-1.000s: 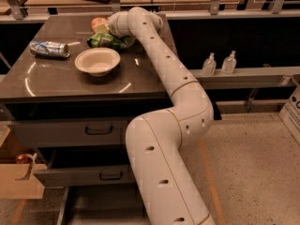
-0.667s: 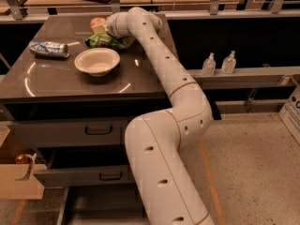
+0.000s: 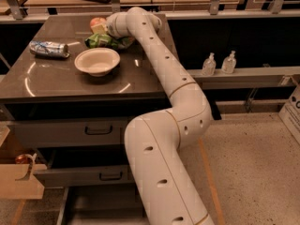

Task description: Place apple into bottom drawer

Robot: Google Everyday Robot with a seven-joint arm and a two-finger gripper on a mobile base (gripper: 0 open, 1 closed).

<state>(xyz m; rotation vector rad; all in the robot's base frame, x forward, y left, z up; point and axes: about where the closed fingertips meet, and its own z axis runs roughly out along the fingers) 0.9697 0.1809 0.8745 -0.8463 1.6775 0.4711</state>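
Tool (image 3: 104, 28) and wrist sit at the far side of the table (image 3: 56, 86), right beside the apple (image 3: 96, 22). From this angle I cannot tell whether the tool is open, closed or gripping the fruit. The apple is on the tabletop near the back edge, its reddish skin and a yellowish patch showing just left of the tool. A green snack bag (image 3: 107, 41) lies crumpled directly in front of the apple and under the wrist. Nearer the front is a white bowl (image 3: 97, 61), upright, and to its left a crushed can (image 3: 48, 48) lies on its side. The white arm (image 3: 164, 69) runs from the base up across the table's right part. Below the tabletop are two grey drawers with black handles (image 3: 98, 130), and beneath them the bottom drawer (image 3: 101, 205) is pulled out, its flat grey floor visible. Two clear bottles (image 3: 218, 63) stand on a ledge to the right.
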